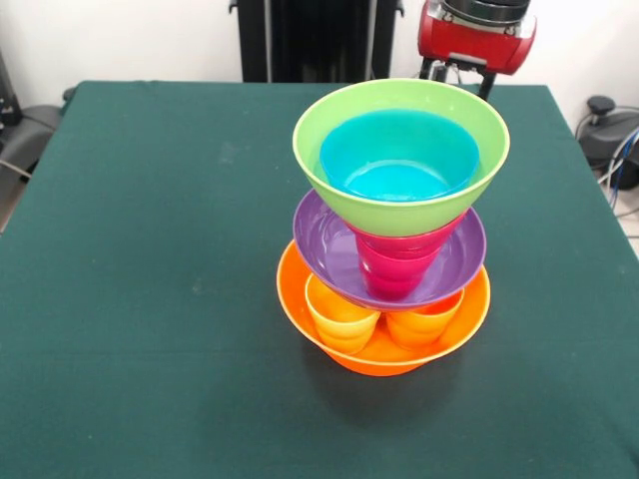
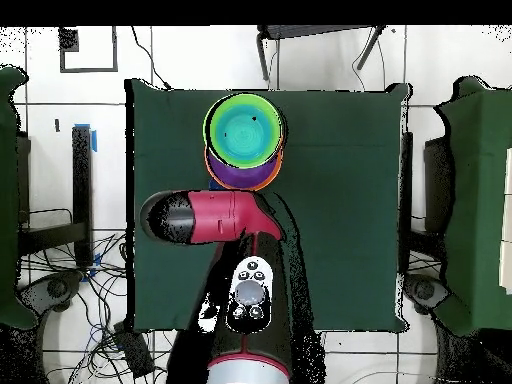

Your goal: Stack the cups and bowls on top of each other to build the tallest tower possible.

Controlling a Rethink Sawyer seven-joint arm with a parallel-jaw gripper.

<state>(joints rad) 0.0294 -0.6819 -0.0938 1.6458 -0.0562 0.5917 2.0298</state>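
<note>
Tower stands built mid-counter; arm hovers close by.
Light blue bowl nests in lime bowl, topping it. Hand state: open. Any further piece needs gentle, centred placing.

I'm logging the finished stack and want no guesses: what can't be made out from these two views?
- Gripper tips: front view has them partly behind the lime green bowl, though the fingers show apart; overhead, the arm itself covers them.
- Under the purple bowl, front view: only a yellow cup and an orange cup peek out of the orange bowl.
- Overhead: the lime green bowl and light blue bowl hide nearly everything below.
</note>
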